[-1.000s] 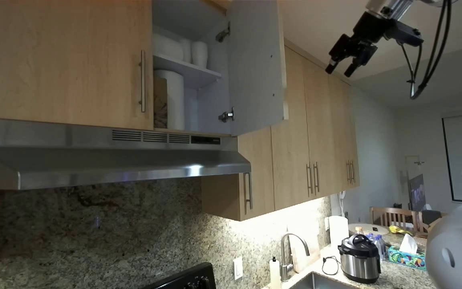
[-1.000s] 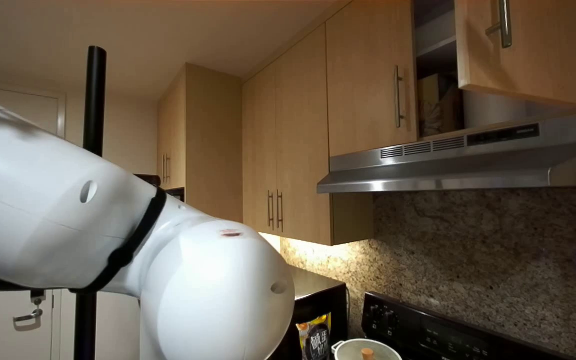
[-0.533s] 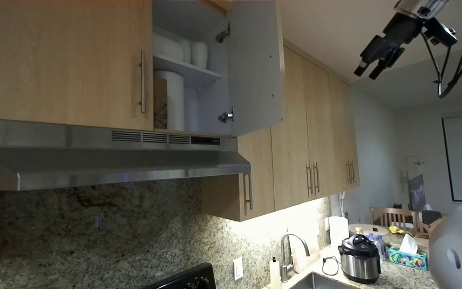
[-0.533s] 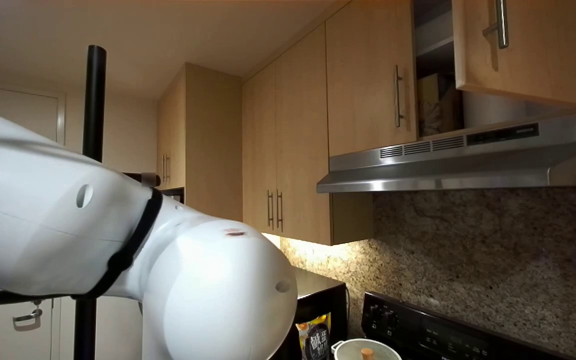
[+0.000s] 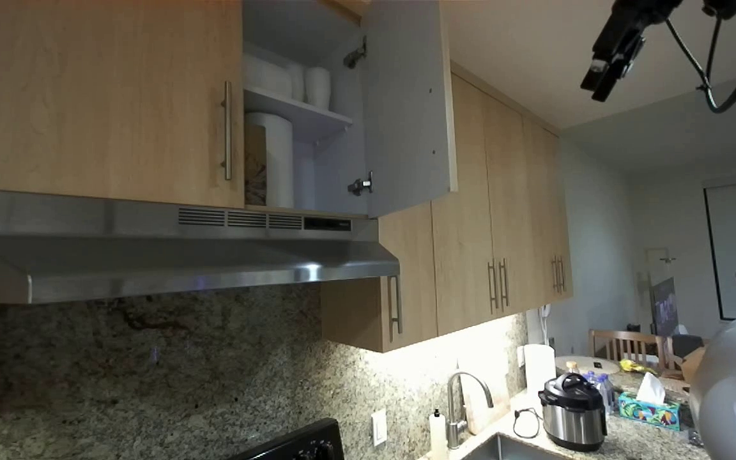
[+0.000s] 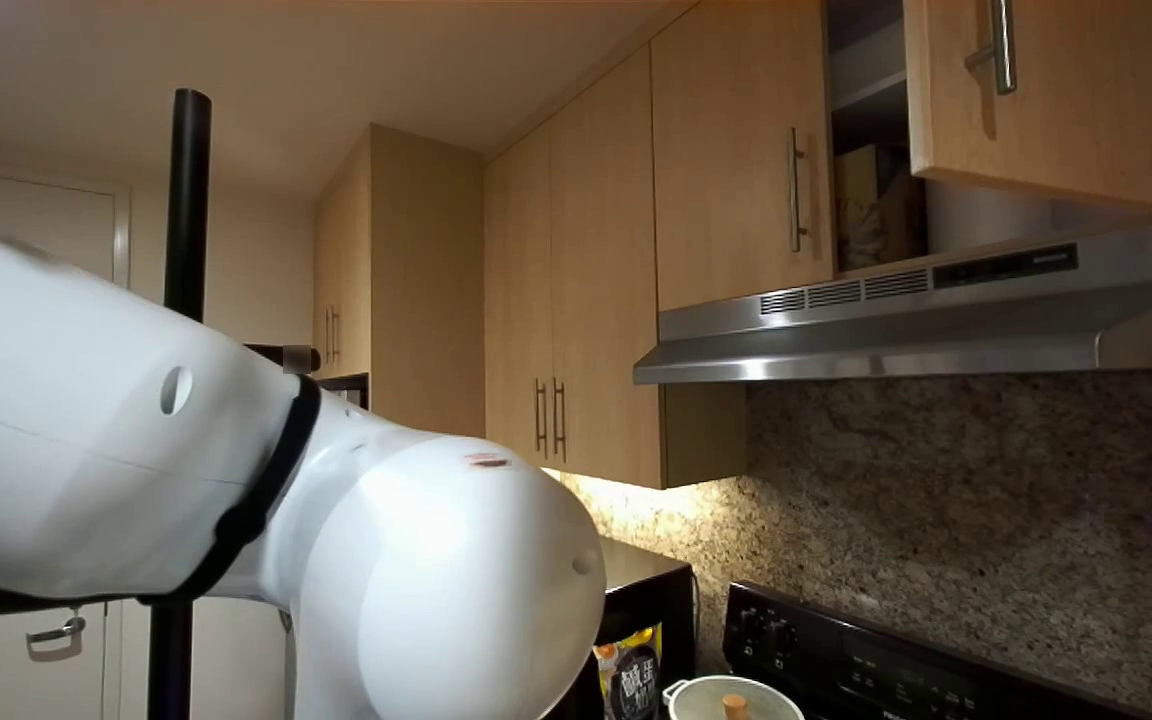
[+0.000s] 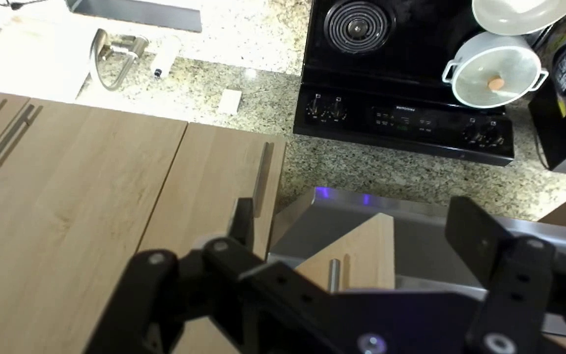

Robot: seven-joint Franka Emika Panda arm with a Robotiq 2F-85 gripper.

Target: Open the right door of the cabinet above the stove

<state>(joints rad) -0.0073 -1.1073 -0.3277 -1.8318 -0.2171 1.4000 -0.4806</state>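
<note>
The right door (image 5: 409, 108) of the cabinet (image 5: 342, 144) stands swung out above the range hood (image 5: 170, 255). In an exterior view its grey inner face shows; in an exterior view, its wooden outer face and bar handle (image 6: 1005, 50), cut off on top. Only the wrist view shows a burner (image 7: 357, 28) on the stove (image 7: 396, 69); there the gripper (image 7: 352, 209) has its fingers (image 7: 472, 238) wide apart, while in an exterior view they overlap and the gap is hard to make out. White dishes (image 5: 272, 78) sit on the cabinet's shelf (image 5: 304, 114); below stand a white cylinder (image 5: 280, 160) and a brown box (image 5: 255, 163), partly hidden by the twin door (image 5: 106, 102).
</note>
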